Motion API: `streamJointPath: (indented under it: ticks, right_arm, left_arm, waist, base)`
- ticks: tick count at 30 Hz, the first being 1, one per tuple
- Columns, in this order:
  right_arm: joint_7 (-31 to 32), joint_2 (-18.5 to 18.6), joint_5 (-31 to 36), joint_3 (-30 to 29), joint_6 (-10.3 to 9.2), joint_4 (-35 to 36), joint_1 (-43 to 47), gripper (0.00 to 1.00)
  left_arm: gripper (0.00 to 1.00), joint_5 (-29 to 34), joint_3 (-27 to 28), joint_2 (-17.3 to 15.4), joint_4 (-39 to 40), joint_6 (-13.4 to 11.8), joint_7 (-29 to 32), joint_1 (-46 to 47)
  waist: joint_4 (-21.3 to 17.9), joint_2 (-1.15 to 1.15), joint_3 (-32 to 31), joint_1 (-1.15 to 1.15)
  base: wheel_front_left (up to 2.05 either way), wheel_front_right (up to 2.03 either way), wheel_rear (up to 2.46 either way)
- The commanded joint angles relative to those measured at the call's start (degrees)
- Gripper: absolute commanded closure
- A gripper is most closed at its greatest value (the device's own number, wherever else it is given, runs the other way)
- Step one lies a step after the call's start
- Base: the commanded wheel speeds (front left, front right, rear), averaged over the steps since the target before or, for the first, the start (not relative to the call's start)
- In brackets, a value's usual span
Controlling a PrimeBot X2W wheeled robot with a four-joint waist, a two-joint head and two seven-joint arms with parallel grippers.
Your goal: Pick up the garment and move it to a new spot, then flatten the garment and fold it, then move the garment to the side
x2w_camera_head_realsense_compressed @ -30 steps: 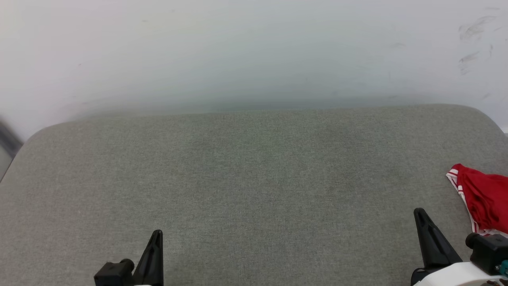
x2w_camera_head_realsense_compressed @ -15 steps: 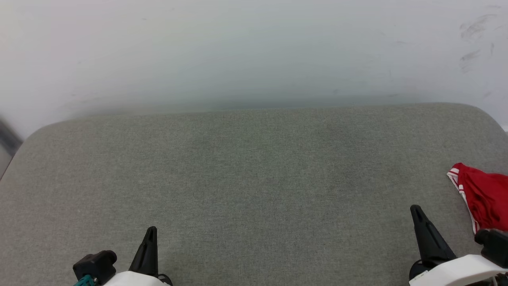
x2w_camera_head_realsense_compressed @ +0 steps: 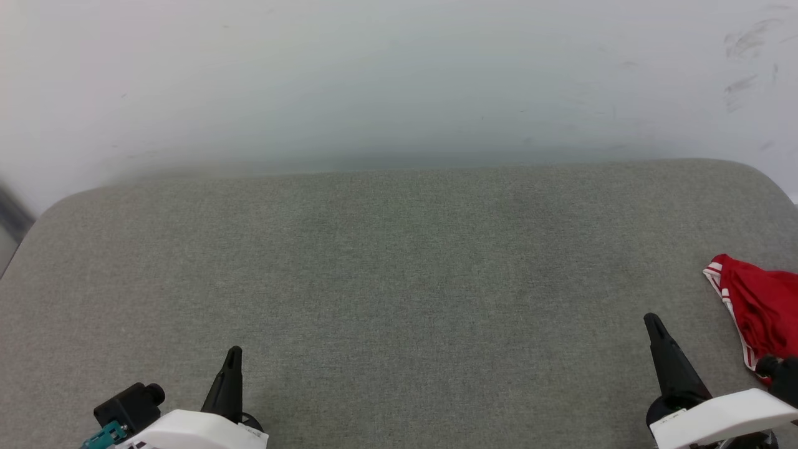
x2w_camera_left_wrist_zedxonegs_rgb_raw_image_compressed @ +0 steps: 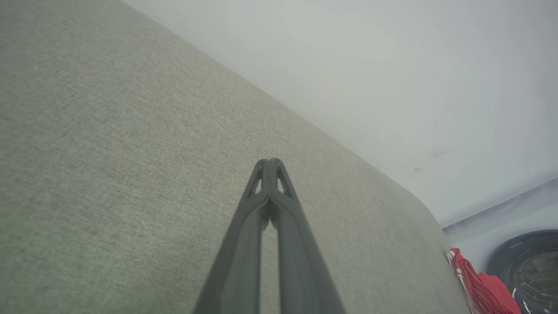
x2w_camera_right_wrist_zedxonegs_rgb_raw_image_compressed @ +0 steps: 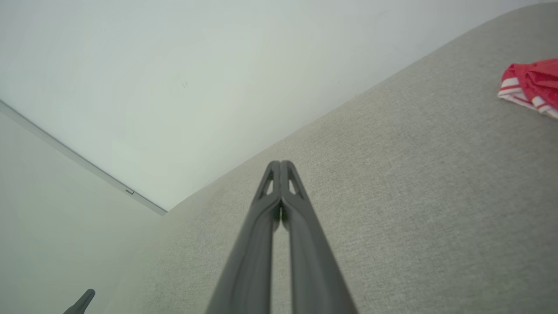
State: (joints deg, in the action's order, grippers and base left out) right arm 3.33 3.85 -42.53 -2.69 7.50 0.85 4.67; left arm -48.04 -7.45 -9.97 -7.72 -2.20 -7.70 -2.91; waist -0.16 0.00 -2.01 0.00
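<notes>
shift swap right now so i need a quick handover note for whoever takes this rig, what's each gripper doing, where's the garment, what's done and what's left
Left gripper: shut, empty, at the near left of the grey padded surface.
Right gripper: shut, empty, at the near right.
Red garment: white-striped, bunched at the surface's right edge just beyond the right gripper, partly cut off in the head view. Neither gripper holds it.
Done: cannot tell; it looks crumpled rather than neatly folded.
Left: probably everything: pick it up, move it to open surface, flatten, fold, set aside.
</notes>
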Motion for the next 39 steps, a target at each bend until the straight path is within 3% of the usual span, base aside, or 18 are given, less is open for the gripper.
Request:
streamJointPath:
  ticks: [1,39]
  right_arm:
    - [-0.1,0.5,-1.5,-0.1,0.0,0.3,-1.5,1.0]
    - [0.6,0.7,-27.5,-0.9,-0.01,-7.5,-6.7,1.0]
  left_arm:
    - [1.0,-1.1,0.5,-0.1,0.4,0.5,0.2,1.4]
    - [1.0,-24.5,6.5,2.8,-2.9,5.3,6.6,5.5]
  waist:
    - [0.0,0.0,0.0,0.0]
    - [0.1,0.0,0.9,0.0]
  base:
    - [0.0,0.0,0.0]
    - [0.0,0.0,0.0]
